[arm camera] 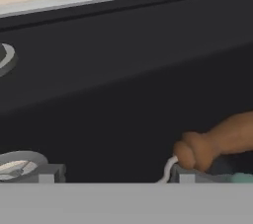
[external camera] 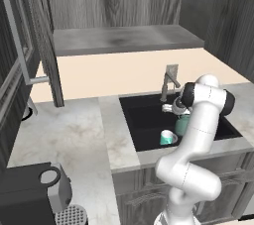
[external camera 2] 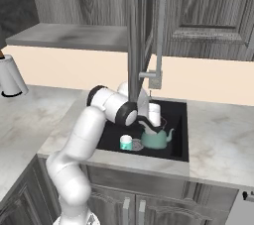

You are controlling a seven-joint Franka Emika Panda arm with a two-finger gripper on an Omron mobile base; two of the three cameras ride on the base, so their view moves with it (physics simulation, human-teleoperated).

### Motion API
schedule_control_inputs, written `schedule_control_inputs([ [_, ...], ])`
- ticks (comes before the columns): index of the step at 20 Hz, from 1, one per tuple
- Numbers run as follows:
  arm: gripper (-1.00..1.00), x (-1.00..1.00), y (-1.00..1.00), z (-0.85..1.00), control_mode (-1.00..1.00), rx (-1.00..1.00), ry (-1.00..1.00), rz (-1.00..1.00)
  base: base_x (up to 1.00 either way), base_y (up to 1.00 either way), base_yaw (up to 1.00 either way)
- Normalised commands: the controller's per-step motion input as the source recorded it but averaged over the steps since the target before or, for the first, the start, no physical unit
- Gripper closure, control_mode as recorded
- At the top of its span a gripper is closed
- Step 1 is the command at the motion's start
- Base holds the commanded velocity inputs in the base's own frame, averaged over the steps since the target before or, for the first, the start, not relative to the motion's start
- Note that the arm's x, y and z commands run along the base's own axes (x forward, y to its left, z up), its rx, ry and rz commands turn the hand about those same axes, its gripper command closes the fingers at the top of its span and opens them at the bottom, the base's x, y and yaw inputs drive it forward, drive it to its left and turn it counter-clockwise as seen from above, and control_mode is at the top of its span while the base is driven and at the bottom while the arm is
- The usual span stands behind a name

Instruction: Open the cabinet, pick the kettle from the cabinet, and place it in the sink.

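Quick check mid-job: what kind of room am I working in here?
A kitchen, rendered: a black sink with a faucet set in a marble-look counter, dark wood-grain cabinet above, and a teal kettle sitting in the basin.

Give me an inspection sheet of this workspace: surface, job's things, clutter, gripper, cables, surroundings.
Surface: pale marbled counter around a black sink.
Job's things: teal kettle stands upright in the sink, below the faucet; cabinet door hangs open at the left.
Clutter: small teal and white cup in the sink beside the kettle; dark coffee machine on the counter; white paper towel roll at the far left.
Gripper: gripper low over the kettle, jaws apart in the hand view, brown handle off to the right, by the right finger.
Cables: nothing seen.
Surroundings: grey wood-grain wall cabinets, beige backsplash.
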Motion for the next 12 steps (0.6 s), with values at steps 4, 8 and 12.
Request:
schedule_control_inputs([
  [4, -1.0, -0.36, 0.17, -0.43, -1.0, 0.0, 0.04, -0.03, 0.0, 0.0, 0.0],
  [8, -1.0, -0.32, 0.15, -0.39, -1.0, 0.0, 0.06, -0.06, 0.0, 0.0, 0.0],
  [12, -1.0, -0.31, 0.06, -0.37, -1.0, -0.01, 0.07, -0.07, 0.0, 0.0, 0.0],
])
